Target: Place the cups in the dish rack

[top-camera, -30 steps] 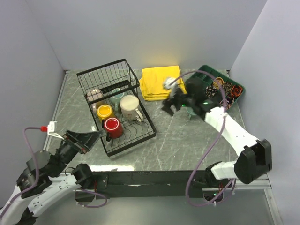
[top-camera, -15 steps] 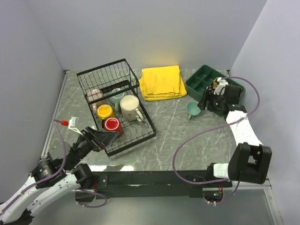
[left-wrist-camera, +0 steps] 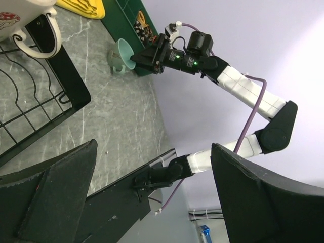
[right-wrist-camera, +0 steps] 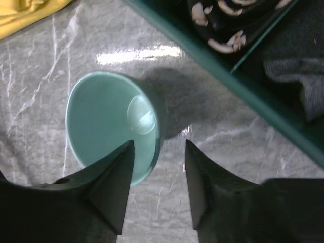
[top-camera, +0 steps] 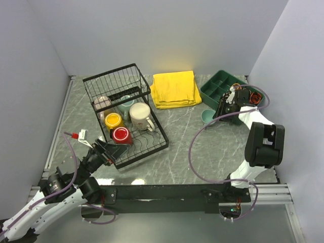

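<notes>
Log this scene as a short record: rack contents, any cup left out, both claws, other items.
rack contents: dish rack holds red cup, yellow cup, cream cup, racked teal cup; a pale cup behind them, hard to make out
cup left out: loose teal cup on the table beside the green tray
right claw: open, fingers straddling the loose teal cup's wall, not closed on it
left claw: open, empty, by the rack's near corner
other: yellow cloth

L arm [top-camera: 53, 207] & R arm [top-camera: 249, 116]: white links, blk joints, purple cables [top-camera: 190, 152]; blk wedge fingers [left-wrist-camera: 55, 202].
</notes>
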Robot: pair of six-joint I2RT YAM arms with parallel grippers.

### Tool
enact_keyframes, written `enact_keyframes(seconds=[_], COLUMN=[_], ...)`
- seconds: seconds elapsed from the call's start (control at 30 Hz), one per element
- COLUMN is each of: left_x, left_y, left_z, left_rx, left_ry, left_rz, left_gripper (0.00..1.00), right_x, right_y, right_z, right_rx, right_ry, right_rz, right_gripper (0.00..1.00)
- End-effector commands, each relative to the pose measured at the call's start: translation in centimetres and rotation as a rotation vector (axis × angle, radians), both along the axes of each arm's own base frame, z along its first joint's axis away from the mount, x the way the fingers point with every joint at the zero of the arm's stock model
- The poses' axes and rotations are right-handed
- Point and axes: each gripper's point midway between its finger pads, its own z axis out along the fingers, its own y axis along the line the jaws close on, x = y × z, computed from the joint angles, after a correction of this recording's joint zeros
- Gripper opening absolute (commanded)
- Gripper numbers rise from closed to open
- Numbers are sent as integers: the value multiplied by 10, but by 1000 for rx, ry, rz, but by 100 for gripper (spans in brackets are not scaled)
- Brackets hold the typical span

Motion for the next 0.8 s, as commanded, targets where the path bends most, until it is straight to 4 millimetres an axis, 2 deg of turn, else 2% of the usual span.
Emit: enact_keyframes(seconds=[0.0, 0.13, 0.2, 0.3, 0.33, 0.43, 0.53, 0.6, 0.63, 0.67, 0.7, 0.73, 0.77], left_x=[0, 1, 1, 1, 1, 0, -3, -5, -6, -9, -8, -9, -7], left_y=[0, -5, -7, -12, -13, -17, -22, -26, -28, -32, -38, -42, -54], left_z=[16, 15, 17, 16, 20, 26, 32, 44, 46, 58, 59, 64, 59], left_rx=[-54, -53, -58, -55, -66, -79, -108, -152, -165, -201, -202, -213, -193], left_ry=[-27, -27, -31, -30, -40, -52, -67, -106, -118, -153, -161, -178, -168], left_rz=[-1, -9, -18, -36, -39, -59, -87, -109, -122, -148, -166, -182, -215], left_gripper=[99, 99, 99, 99, 99, 99, 97, 96, 96, 96, 96, 96, 96], right_x=[23, 24, 24, 25, 24, 24, 20, 16, 11, 7, 1, -13, -21], right_y=[0, 3, 5, 9, 10, 15, 23, 32, 46, 54, 61, 82, 88], right_z=[7, -4, -8, -12, -12, -4, 17, 47, 64, 87, 103, 128, 148], right_rx=[13, 32, 45, 70, 76, 92, 119, 138, 201, 218, 222, 327, 351], right_ry=[-37, -9, 4, 20, 22, 1, -51, -124, -165, -225, -271, -328, -379], right_rz=[-5, 1, 6, 17, 22, 46, 96, 166, 240, 293, 381, 505, 564], right_gripper=[49, 41, 41, 30, 21, 1, 0, 0, 0, 0, 0, 0, 0])
